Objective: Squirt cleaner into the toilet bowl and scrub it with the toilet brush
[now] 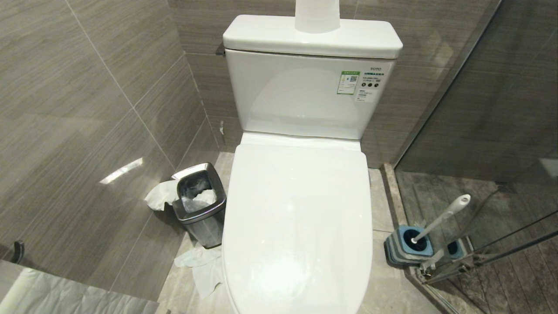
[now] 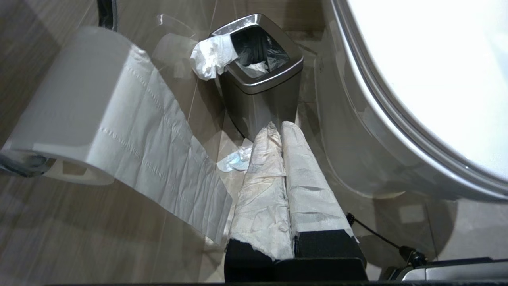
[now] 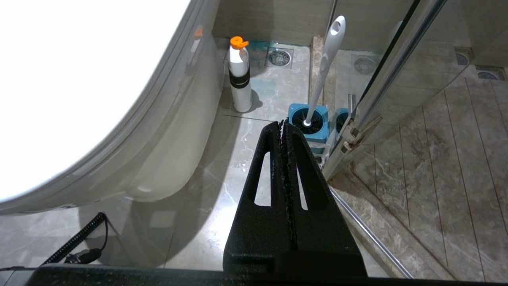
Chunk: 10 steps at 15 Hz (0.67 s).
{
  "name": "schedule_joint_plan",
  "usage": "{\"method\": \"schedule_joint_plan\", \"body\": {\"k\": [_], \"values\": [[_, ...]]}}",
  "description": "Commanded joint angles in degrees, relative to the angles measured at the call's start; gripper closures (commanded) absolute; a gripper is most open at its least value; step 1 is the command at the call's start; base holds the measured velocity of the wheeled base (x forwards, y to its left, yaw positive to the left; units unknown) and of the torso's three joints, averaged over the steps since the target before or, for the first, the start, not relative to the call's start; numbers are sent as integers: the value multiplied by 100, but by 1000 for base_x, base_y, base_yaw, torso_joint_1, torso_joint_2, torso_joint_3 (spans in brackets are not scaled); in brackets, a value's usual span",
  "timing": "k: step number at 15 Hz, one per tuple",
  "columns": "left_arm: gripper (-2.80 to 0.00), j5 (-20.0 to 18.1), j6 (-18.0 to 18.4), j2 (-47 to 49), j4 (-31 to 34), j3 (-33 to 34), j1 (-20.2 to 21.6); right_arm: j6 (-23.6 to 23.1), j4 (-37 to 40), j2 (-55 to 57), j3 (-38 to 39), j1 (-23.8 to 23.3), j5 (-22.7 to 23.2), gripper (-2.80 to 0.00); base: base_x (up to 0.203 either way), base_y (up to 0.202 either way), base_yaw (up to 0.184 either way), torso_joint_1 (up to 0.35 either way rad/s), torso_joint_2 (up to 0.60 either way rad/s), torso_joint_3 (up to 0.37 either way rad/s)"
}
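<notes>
Only the right wrist view shows a white bottle beside the toilet; both grippers' fingers together.

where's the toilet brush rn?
Head view, right of the toilet: toilet brush stands tilted in its blue-topped holder on the floor by the glass shower door.

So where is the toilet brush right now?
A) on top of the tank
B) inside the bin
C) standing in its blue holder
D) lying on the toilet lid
C: the brush stands tilted in the blue holder on the floor beside the toilet.
</notes>
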Motion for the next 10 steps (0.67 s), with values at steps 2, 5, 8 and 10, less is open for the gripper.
{"method": "schedule_joint_plan", "body": {"k": [2, 5, 8, 10], "values": [[0, 160, -320, 5, -41, -2, -1, 1, 0, 2, -1, 0, -3, 0, 0, 0, 0, 0, 0, 0], [0, 160, -339, 13, -77, 16, -1, 1, 0, 2, -1, 0, 3, 0, 0, 0, 0, 0, 0, 0], [0, 160, -339, 9, -77, 12, -1, 1, 0, 2, -1, 0, 3, 0, 0, 0, 0, 0, 0, 0], [0, 160, -339, 9, -77, 14, -1, 1, 0, 2, -1, 0, -5, 0, 0, 0, 0, 0, 0, 0]]}}
